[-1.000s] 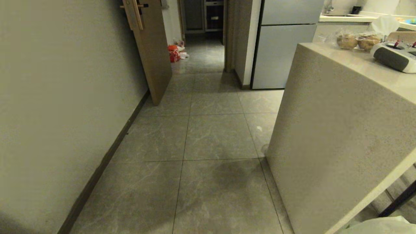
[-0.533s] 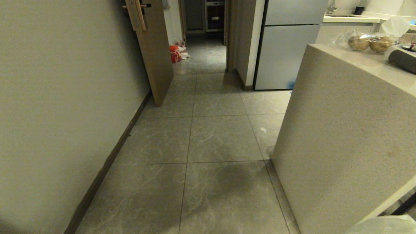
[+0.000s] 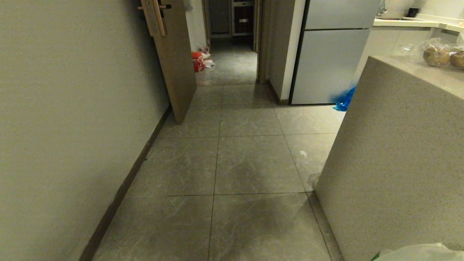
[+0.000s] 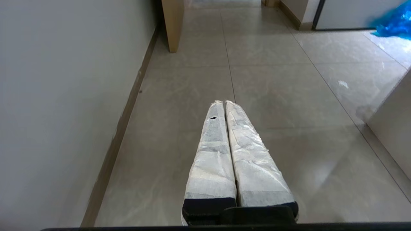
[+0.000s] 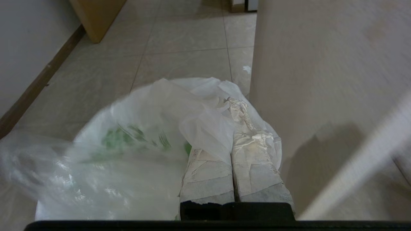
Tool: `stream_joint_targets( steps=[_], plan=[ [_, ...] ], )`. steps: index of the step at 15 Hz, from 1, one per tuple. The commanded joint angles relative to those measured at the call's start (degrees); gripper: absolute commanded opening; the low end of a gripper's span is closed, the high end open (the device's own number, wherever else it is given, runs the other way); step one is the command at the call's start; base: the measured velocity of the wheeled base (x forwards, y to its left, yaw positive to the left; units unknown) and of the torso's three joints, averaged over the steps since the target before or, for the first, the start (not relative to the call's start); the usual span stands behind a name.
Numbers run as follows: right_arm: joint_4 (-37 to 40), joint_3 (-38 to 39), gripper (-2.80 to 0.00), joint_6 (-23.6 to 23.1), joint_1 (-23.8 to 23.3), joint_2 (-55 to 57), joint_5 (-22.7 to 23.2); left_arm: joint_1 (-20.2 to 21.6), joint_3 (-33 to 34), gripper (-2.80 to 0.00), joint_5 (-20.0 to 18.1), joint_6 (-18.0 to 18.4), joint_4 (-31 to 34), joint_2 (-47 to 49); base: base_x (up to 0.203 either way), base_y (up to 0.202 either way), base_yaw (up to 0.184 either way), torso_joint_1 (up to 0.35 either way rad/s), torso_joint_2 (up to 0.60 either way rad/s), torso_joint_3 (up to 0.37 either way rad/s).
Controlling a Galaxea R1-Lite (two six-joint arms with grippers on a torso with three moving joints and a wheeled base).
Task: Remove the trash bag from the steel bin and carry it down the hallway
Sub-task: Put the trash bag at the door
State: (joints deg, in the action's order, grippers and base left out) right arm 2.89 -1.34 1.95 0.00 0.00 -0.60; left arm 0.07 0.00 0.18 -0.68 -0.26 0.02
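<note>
My right gripper (image 5: 231, 106) is shut on the trash bag (image 5: 135, 150), a thin translucent white bag with green printing that drapes over its taped fingers and hangs above the floor. A corner of the same trash bag (image 3: 417, 253) shows at the lower right of the head view. My left gripper (image 4: 224, 102) is shut with nothing in it, held low over the grey tiles of the hallway (image 3: 239, 159). The steel bin is out of view.
A beige counter block (image 3: 391, 152) stands close on the right, with bagged round items (image 3: 440, 54) on top. The wall (image 3: 72, 108) runs along the left to an open wooden door (image 3: 175, 61). Ahead stand a fridge (image 3: 330, 54), a blue bag (image 3: 345, 99) and an orange-red bag (image 3: 197, 61).
The whole head view has shifted: the counter has slid to the right and the blue bag by the fridge has come into sight. The white bag stays at the lower right.
</note>
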Motion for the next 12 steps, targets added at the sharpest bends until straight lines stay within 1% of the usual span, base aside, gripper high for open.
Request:
stream_joint_targets(
  steps=[1, 12],
  plan=[
    [0.01, 0.01, -2.8, 0.01, 0.01, 0.07, -0.02, 0.01, 0.09, -2.8, -0.01, -0.02, 0.0, 0.06, 0.195, 0.0, 0.001, -0.004, 0.0, 0.002],
    [0.01, 0.02, -2.8, 0.07, 0.09, 0.02, -0.02, 0.01, 0.09, -2.8, -0.01, -0.02, 0.0, 0.06, 0.19, 0.0, 0.001, 0.003, 0.0, 0.002]
  ],
)
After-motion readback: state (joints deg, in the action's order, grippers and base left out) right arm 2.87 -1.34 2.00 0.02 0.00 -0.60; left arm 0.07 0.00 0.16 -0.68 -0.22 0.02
